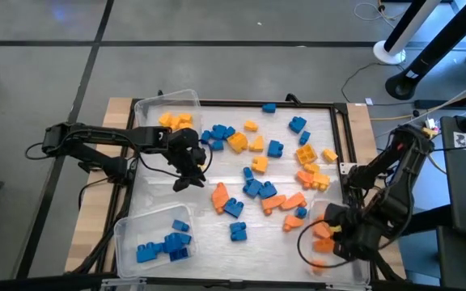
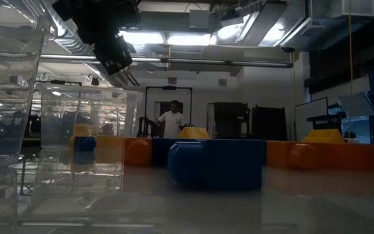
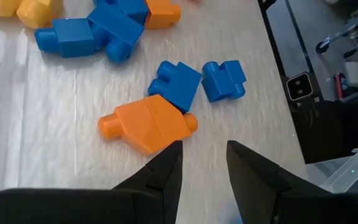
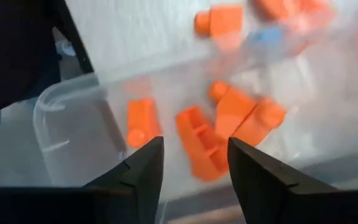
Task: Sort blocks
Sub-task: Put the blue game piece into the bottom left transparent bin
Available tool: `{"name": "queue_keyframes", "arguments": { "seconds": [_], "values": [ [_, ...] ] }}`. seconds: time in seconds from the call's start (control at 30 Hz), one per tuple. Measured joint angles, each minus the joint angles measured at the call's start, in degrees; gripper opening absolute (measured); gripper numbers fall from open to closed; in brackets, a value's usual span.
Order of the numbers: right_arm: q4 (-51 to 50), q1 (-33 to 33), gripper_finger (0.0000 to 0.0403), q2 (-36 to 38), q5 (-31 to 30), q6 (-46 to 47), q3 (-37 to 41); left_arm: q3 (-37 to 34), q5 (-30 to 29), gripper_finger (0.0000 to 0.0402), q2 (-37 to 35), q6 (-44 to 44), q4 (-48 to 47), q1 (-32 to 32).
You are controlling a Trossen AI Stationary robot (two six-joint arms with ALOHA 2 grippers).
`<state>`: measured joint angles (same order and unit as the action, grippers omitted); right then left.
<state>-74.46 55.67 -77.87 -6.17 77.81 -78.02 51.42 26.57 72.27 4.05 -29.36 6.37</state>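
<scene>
Several blue, orange and yellow blocks lie scattered on the table. My left gripper hangs open and empty over the table's middle left. In the left wrist view its fingers stand just short of an orange block that lies against a blue block, with another blue block beside it. My right gripper is open and empty over a clear bin at the near right. The right wrist view shows several orange blocks in that bin.
A clear bin with yellow blocks stands at the far left. Another clear bin with blue blocks stands at the near left. A dark frame borders the work surface. A large blue block shows close up in the low view.
</scene>
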Motion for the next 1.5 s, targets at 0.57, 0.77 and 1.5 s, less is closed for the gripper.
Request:
{"name": "queue_keyframes", "arguments": {
  "seconds": [0.57, 0.77, 1.5],
  "values": [
    [-0.37, -21.06, 0.0166, 4.83, -26.33, -37.05, 0.00, 0.00, -0.02, 0.0114, 0.00, -1.86, 0.00, 0.00],
    [3.65, -33.49, 0.0166, 2.14, -25.06, -50.05, 0.00, 0.00, -0.15, 0.0114, 0.02, -2.05, 0.02, 0.00],
    [10.44, -67.35, 0.0166, -19.60, -1.20, -88.47, 0.00, 0.00, -0.17, 0.0114, 0.04, -2.72, -0.02, -0.01]
  ]
}}
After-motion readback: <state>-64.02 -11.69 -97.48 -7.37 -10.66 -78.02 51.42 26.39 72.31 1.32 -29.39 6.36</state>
